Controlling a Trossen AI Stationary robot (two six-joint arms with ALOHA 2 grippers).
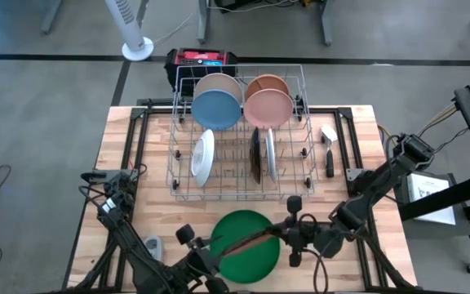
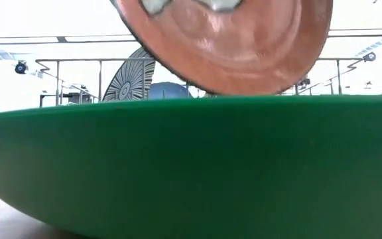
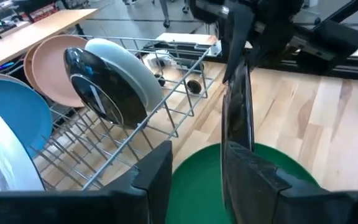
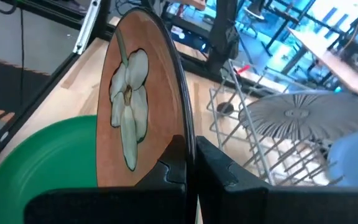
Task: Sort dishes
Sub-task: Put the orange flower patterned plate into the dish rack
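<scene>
Altogether nine dishes show. One green plate [image 1: 247, 237] lies flat on the table [image 1: 121, 147] at the near edge, in front of the wire rack [image 1: 239, 135]. One brown plate with a white flower [image 4: 132, 106] stands on edge above the green plate, between the two grippers. Seven dishes stand in the rack: a blue plate [image 1: 216, 109], a tan one [image 1: 219, 83] behind it, a pink plate [image 1: 268, 108], a terracotta one [image 1: 268, 83] behind that, a white plate [image 1: 204, 157], a dark one [image 1: 256, 153] and a light grey one beside it.

The right wrist and low views show the flower painted on the brown plate; the high view gives just its thin edge. The low view shows that plate's painted face hanging above the green rim. A small grey gadget [image 1: 152, 245] by the table's near left corner appears from above alone.

Right gripper [image 4: 190, 163] is pinched onto the brown plate's rim. Left gripper [image 3: 194, 177] has its fingers spread, one on each side of the same plate's edge, with a visible gap on one side.
</scene>
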